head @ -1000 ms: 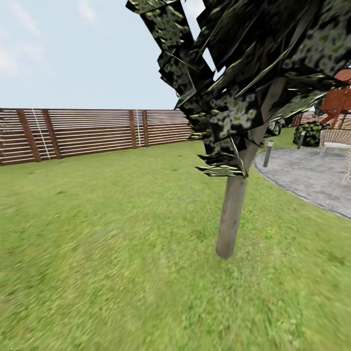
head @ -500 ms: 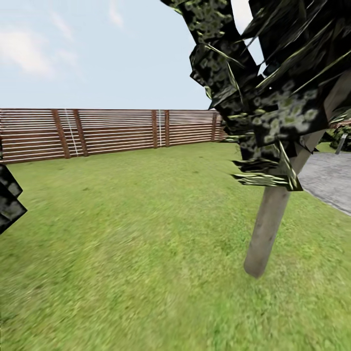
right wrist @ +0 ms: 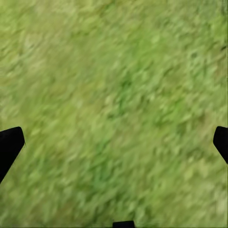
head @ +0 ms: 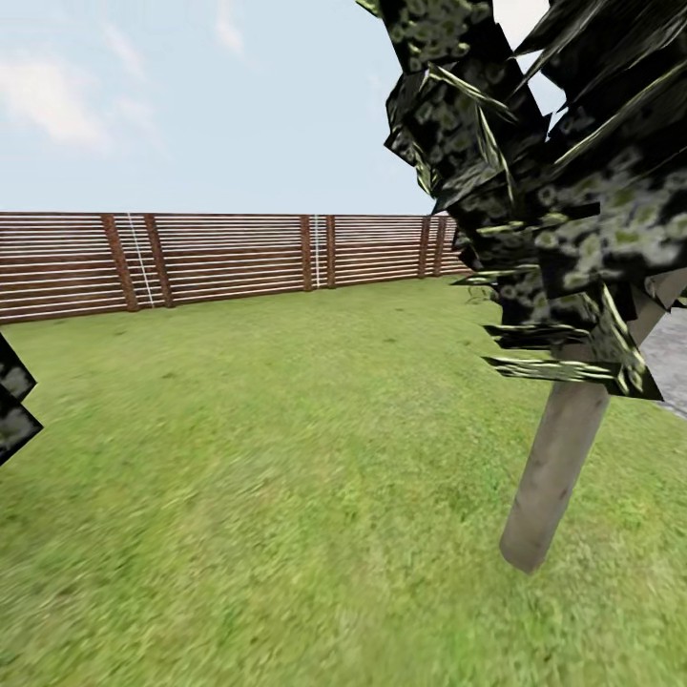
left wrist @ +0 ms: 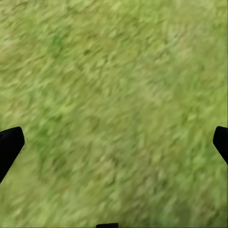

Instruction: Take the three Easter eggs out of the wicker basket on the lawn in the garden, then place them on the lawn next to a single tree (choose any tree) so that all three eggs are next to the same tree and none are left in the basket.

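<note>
Two wide-open, empty tools, left tool (left wrist: 114, 142) and right tool (right wrist: 114, 142), over lawn (head: 267, 458); grey trunk (head: 558, 472) leaning right.

Lawn (head: 286, 458): short green grass, blurry mottled texture, running back to a brown slatted fence (head: 219, 256). One tree (head: 558, 468) stands in it at right, grey-brown trunk leaning, dark foliage above. Grey paving (head: 671, 367) borders far right.
</note>
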